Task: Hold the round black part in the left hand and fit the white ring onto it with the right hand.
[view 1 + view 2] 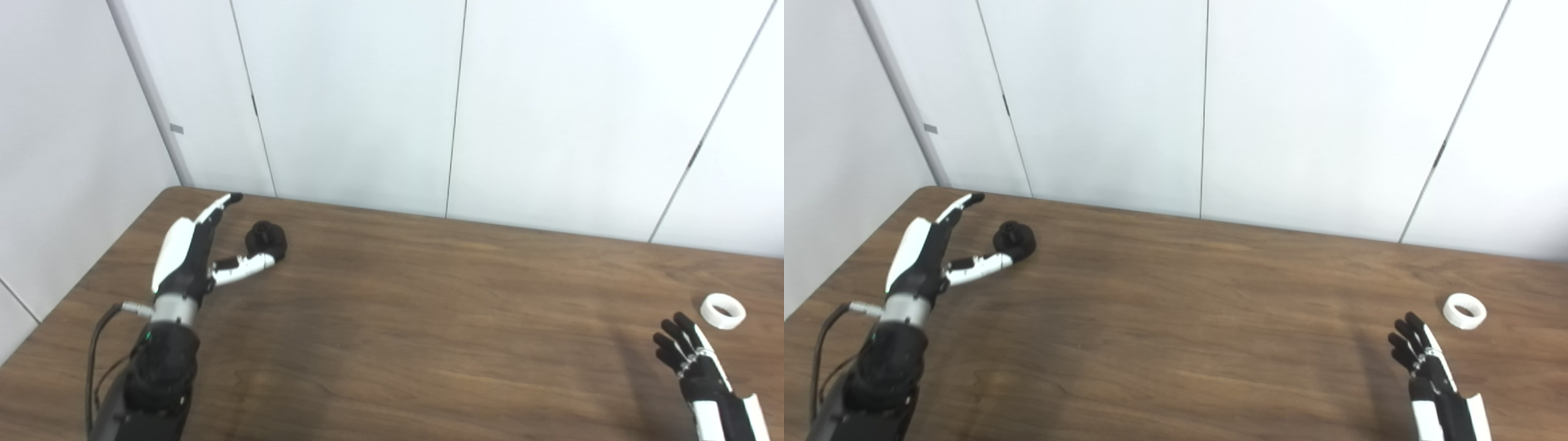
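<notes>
So my left hand point(193, 251) is spread wide beside the black part point(266, 239), thumb not touching it, holding nothing. Right hand point(695, 361), open and empty, sits near the ring point(723, 310). Both look light, rigid; I'd pinch their rims

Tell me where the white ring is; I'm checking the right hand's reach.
The white ring lies on the table at the far right of both views, just beyond the open right hand and untouched.
</notes>
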Robot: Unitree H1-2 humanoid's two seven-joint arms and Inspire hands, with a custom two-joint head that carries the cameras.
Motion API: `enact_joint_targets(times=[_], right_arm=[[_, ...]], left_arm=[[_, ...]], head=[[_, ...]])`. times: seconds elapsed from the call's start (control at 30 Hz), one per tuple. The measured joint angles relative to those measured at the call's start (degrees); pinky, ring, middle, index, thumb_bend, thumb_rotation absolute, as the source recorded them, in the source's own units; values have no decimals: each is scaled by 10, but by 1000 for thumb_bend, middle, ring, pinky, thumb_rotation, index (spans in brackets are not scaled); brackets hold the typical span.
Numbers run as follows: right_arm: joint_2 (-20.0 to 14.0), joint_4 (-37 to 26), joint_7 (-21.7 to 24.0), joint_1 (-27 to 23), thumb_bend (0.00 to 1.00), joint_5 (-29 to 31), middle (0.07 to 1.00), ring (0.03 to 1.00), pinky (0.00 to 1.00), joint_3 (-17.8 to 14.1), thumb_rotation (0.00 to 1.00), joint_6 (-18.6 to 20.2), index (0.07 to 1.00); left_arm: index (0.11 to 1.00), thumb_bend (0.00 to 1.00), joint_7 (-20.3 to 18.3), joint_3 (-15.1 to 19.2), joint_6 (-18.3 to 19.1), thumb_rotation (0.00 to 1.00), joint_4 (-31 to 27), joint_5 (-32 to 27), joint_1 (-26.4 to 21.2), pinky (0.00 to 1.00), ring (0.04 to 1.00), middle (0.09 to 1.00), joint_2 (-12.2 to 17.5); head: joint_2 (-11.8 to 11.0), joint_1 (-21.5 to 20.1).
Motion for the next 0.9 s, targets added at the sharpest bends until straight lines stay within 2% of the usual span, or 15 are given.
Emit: enact_joint_targets(times=[0.17, 0.33, 0.53, 0.63, 0.9], right_arm=[[0, 0, -1, 0, 545, -3, 899, 866, 851, 0, 1000, -2, 922], [0, 0, -3, 1, 556, -3, 895, 862, 853, 0, 1000, -3, 918], [0, 0, -3, 1, 563, -3, 894, 858, 845, 0, 1000, -3, 921], [0, -1, -3, 2, 567, -3, 895, 861, 849, 0, 1000, -3, 921], [0, -1, -3, 2, 574, -6, 889, 861, 847, 0, 1000, -4, 921]], left_arm=[[878, 898, 2, -14, 2, 332, 62, 26, -40, 893, 966, 925, 20], [871, 912, 1, -22, 5, 317, 102, 33, -60, 908, 982, 935, 25], [856, 930, -1, -54, 7, 328, 186, 51, -79, 993, 988, 936, 43], [845, 971, -3, -69, 9, 356, 216, 57, -90, 1000, 990, 937, 56], [830, 1000, -24, -101, 26, 399, 252, 58, -119, 1000, 1000, 951, 76]], head=[[1, -3], [2, -4], [4, -5], [4, -5], [5, -9]])
